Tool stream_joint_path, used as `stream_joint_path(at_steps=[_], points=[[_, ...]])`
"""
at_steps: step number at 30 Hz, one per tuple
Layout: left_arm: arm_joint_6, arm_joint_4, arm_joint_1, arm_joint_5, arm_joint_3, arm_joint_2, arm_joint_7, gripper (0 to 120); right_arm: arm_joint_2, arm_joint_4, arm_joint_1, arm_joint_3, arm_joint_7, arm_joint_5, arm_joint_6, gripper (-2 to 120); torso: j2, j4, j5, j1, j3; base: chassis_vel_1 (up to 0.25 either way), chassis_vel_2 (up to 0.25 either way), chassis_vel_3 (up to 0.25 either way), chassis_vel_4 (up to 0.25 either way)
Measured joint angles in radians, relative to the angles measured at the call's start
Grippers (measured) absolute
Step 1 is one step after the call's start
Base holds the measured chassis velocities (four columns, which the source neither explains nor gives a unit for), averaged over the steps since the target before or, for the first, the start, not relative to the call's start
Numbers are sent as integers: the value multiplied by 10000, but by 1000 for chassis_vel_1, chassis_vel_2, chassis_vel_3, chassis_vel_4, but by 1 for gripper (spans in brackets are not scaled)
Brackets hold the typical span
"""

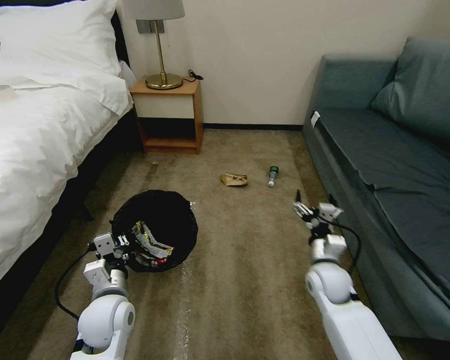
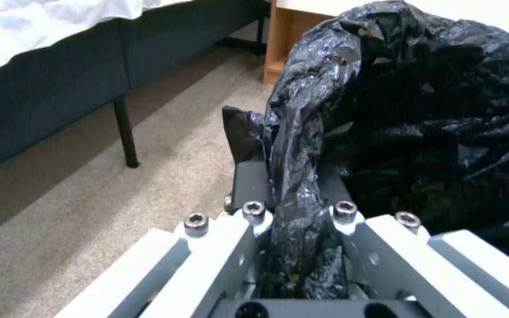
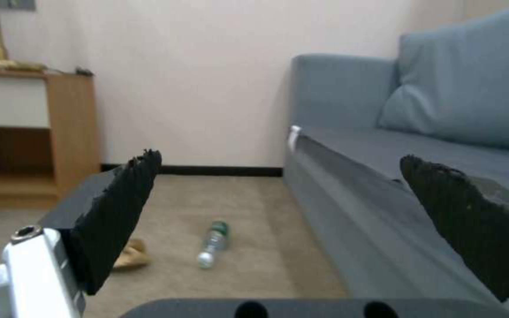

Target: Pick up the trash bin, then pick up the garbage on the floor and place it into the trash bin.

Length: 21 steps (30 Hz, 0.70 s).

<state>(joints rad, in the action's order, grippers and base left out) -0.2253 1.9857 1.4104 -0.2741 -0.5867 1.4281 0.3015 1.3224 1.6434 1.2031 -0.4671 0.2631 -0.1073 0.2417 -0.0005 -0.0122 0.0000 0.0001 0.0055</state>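
The trash bin (image 1: 157, 220), lined with a crinkled black bag, hangs at my left front, and my left gripper (image 1: 127, 244) is shut on its near rim. The left wrist view has the left gripper (image 2: 297, 194) pinching a fold of the trash bin's (image 2: 437, 132) black bag. Red-and-white and gold wrappers (image 1: 152, 246) lie inside the bin. On the carpet farther ahead lie a crumpled brown paper bag (image 1: 234, 179) and a small clear bottle (image 1: 272, 176) with a green label. My right gripper (image 1: 314, 205) hovers open and empty, short of the bottle (image 3: 212, 244) and the paper bag (image 3: 130, 257).
A white bed (image 1: 35, 130) runs along the left. A wooden nightstand (image 1: 169, 115) with a brass lamp stands against the back wall. A teal sofa (image 1: 395, 165) lines the right side, close to my right arm. Open carpet lies between them.
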Motion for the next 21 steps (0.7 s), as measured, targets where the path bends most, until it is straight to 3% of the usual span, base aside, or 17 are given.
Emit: stream_joint_path(at_steps=[4, 21], points=[[1, 34, 84, 0, 85, -109, -46, 4, 186, -150, 395, -376, -206, 474, 396, 100, 1, 0, 0, 0, 0, 0, 0, 0, 0], [22, 100, 174, 27, 22, -132, -49, 4, 239, -346, 330, -534, -600, 336, 517, 100, 0, 2, -2, 0, 1, 0, 0, 0, 0]])
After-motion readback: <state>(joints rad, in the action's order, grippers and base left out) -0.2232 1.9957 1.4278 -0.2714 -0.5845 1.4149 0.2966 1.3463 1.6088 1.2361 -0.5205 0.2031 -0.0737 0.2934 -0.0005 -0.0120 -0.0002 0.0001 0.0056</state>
